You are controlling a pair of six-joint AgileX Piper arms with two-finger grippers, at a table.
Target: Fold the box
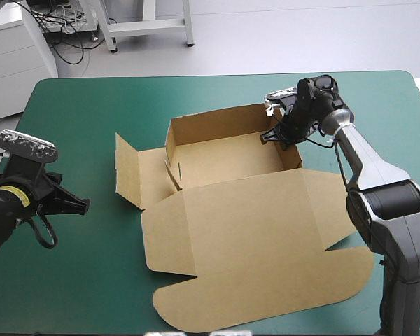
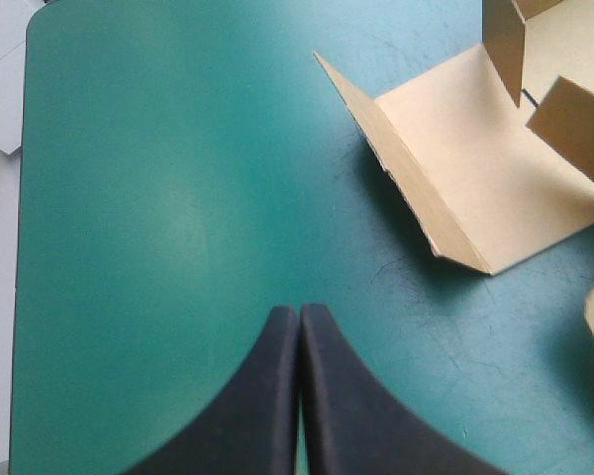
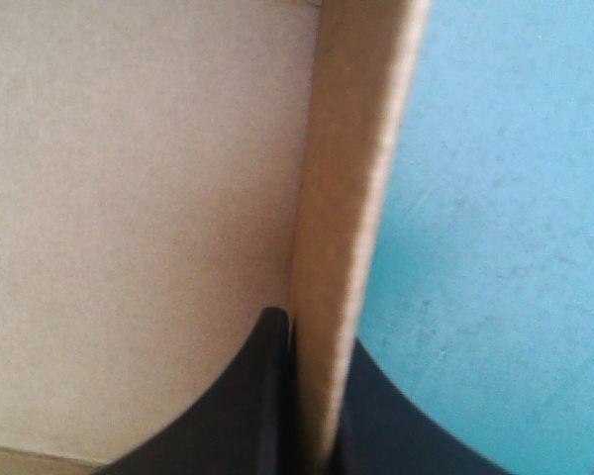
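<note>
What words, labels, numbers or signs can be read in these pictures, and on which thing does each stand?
None can be read.
The box is plain brown board in every view, with no print or label.
The teal-green cover carries no mark.
The left gripper and the right gripper show no lettering.

The box lies centred, right tool astride its right wall, left tool well to its left.

Right arm silver-grey, black joints; left arm yellow-banded; left hand black-finned.
</note>
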